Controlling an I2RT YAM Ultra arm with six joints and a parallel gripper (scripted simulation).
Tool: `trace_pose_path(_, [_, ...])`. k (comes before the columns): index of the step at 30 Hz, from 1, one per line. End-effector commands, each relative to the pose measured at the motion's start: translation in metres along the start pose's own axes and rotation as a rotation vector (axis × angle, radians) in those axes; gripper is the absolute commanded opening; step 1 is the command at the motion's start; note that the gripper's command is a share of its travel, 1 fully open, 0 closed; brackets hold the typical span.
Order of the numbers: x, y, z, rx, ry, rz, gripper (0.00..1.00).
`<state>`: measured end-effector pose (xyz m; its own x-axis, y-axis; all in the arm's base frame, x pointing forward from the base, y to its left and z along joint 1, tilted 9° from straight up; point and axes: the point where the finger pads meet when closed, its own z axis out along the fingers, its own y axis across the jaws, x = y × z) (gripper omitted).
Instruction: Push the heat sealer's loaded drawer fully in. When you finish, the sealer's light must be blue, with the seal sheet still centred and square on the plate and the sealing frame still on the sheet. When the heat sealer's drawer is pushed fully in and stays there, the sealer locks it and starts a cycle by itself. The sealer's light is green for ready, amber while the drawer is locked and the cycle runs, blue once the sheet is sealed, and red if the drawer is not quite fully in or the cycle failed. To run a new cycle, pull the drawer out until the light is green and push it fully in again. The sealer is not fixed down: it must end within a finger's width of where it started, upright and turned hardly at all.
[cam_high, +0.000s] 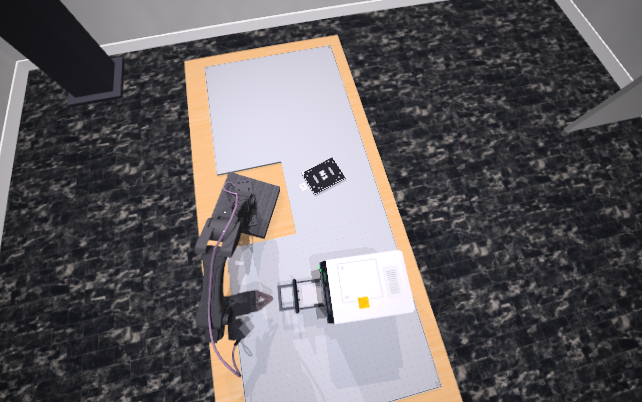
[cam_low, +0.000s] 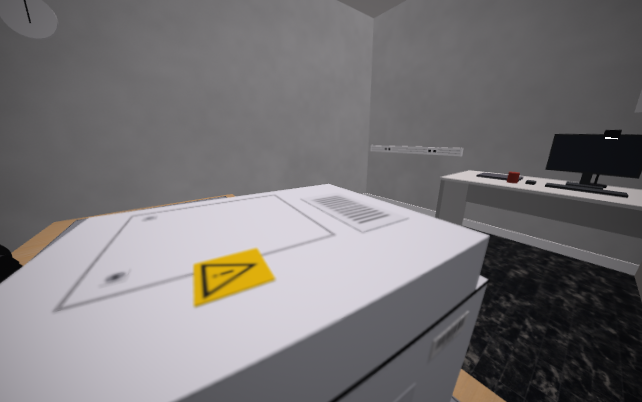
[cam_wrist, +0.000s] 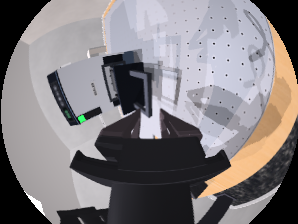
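The white heat sealer (cam_high: 370, 285) (cam_low: 300, 300) (cam_wrist: 80, 90) stands on the grey mat near the right edge of the table. Its drawer (cam_high: 286, 297) (cam_wrist: 129, 86) sticks out to the left, with a pale sheet (cam_high: 310, 296) showing inside it. A small green light (cam_high: 320, 272) (cam_wrist: 81, 119) glows on the sealer's front. My gripper (cam_high: 269, 299) (cam_wrist: 150, 111) is level with the drawer, just left of its front bar, pointing at it with a small gap between. Its fingers are drawn close together and hold nothing. I cannot make out the sealing frame clearly.
A black patterned marker board (cam_high: 324, 176) lies on the grey mat (cam_high: 270, 110) behind the sealer. The arm's dark base plate (cam_high: 262, 197) sits in the mat's cut-out. The table's wooden edge (cam_high: 197, 125) runs along the left.
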<state>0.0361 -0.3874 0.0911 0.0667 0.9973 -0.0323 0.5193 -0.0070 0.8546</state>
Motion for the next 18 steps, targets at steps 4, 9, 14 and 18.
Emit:
trace_pose_path(4, [-0.0027, 0.0112, 0.0021, -0.006, -0.027, -0.037, 0.3])
trace_pose_path(9, [-0.003, 0.0107, 0.0046, -0.006, -0.029, -0.036, 0.3])
trace_pose_path(14, [-0.0028, 0.0113, 0.0074, -0.006, -0.027, -0.037, 0.3])
trace_pose_path(18, [-0.0028, 0.0113, 0.0101, -0.006, -0.027, -0.037, 0.3])
